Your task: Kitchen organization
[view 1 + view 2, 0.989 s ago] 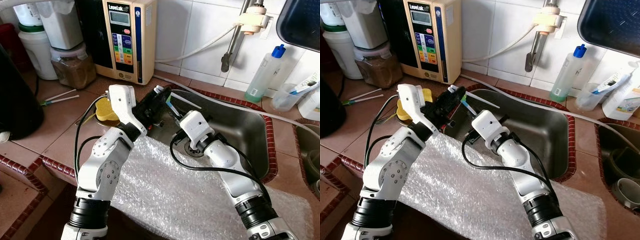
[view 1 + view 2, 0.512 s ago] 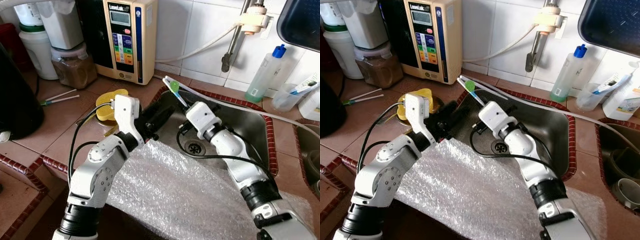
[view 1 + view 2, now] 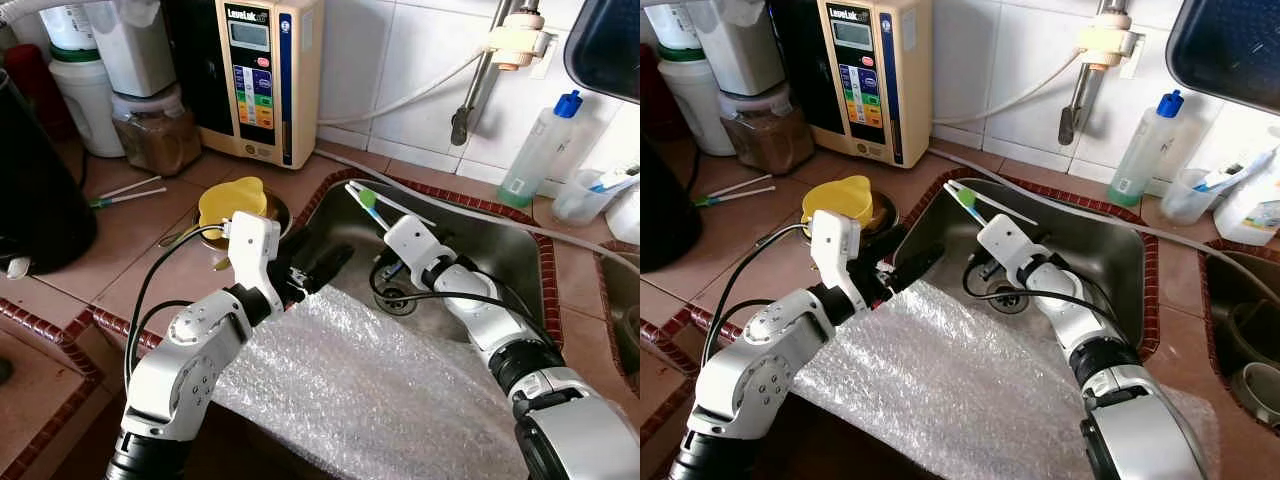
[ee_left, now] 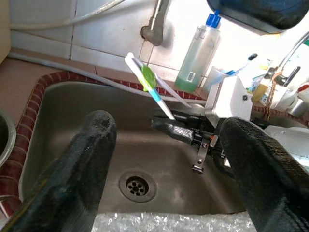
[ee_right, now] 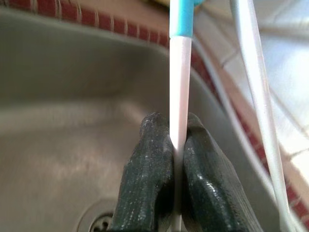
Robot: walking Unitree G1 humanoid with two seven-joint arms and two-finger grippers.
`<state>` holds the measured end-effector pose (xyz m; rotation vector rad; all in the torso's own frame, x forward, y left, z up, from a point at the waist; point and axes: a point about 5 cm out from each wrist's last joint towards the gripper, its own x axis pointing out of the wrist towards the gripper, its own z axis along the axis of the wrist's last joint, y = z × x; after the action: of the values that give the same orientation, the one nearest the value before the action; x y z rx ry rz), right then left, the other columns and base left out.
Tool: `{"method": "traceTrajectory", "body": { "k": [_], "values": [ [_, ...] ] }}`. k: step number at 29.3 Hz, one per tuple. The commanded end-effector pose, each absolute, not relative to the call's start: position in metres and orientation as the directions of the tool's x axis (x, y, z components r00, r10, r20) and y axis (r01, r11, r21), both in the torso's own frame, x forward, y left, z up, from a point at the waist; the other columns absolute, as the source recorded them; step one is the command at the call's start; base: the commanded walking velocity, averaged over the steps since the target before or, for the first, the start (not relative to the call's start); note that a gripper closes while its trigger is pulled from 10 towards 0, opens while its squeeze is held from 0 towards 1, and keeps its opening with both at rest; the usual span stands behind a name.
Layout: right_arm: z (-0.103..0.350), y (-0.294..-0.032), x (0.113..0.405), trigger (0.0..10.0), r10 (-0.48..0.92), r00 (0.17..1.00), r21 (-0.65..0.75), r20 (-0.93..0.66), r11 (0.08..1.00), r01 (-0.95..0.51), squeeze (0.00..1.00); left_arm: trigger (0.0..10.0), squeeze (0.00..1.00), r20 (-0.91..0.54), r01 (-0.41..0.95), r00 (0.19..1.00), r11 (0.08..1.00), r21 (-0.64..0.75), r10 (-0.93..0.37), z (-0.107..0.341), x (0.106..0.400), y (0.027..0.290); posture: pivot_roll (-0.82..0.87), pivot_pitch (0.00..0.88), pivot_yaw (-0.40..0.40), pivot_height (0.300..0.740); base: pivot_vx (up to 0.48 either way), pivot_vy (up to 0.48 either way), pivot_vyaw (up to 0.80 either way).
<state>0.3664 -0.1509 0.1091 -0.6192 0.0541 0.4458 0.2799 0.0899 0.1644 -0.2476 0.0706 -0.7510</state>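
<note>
Beneath my right pincer (image 5: 176, 145) spreads the steel sink (image 3: 500, 262), its brick-red tiled rim (image 3: 1040, 192) curving round ahead and to both sides, with open basin all about my fingers and the drain (image 4: 137, 186) below. A sheet of bubble wrap (image 3: 380, 390) drapes over the near edge behind me. A pale hose (image 3: 1080, 212) runs along the far rim, just beyond my fingertips. My left pincer (image 4: 164, 159) hovers at the near left rim, fingers spread wide with nothing between them. My right fingers are pressed tight on one stick of a joined pair of white chopsticks, gripped low on its white shaft; above them the shaft turns blue, then a green band, ending in a white tip tilted up toward the far left corner.
</note>
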Motion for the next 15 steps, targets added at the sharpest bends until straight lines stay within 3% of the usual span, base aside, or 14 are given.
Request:
{"method": "traceTrajectory", "body": {
  "k": [1, 15],
  "values": [
    [0.112, -0.158, 0.369, 0.0, 0.355, 0.916, -0.547, -0.185, 0.737, -0.396, 0.0, 10.0, 1.0, 0.024, 0.68, 0.719, 0.696, -0.231, -0.694, 0.167, 0.278, 0.087, 0.19, 0.0, -0.011, 0.74, 0.0, 0.0, 0.0],
    [0.082, -0.173, 0.36, 0.0, 0.246, 0.898, -0.519, -0.364, 0.748, -0.415, 0.0, 10.0, 1.0, -0.052, 0.672, 0.728, 0.727, -0.14, -0.683, 0.153, 0.278, 0.087, 0.18, 0.0, -0.008, 0.74, 0.0, 0.0, 0.0]
  ]
}}
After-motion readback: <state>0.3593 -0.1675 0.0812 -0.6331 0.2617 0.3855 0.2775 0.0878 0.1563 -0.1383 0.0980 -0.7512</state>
